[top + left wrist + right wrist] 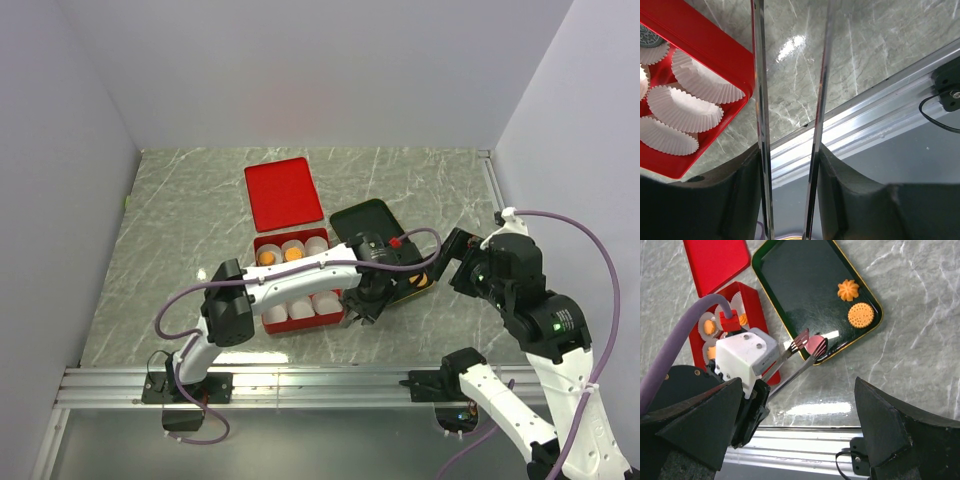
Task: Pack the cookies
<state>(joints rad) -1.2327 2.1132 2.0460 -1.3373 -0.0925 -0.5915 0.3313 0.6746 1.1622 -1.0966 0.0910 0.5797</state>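
My left gripper (362, 300) is part open, holding metal tongs (800, 357). In the left wrist view the gripper (790, 170) shows the two tong blades (759, 100) running up out of frame. The tong tips are open around a pink cookie (815, 344) at the near edge of the dark green tray (795, 285). A flower-shaped orange cookie (848, 290) and a round orange cookie (860, 315) lie on the tray. Orange cookies (268, 257) sit in paper cups in the red box (258, 243). My right gripper (802, 410) is open and empty, to the right of the tray (365, 218).
The red lid (284, 192) lies flat behind the box. White paper cups (685, 107) fill the near part of the red box (715, 40). A metal rail (320, 385) runs along the table's near edge. Grey walls stand on three sides.
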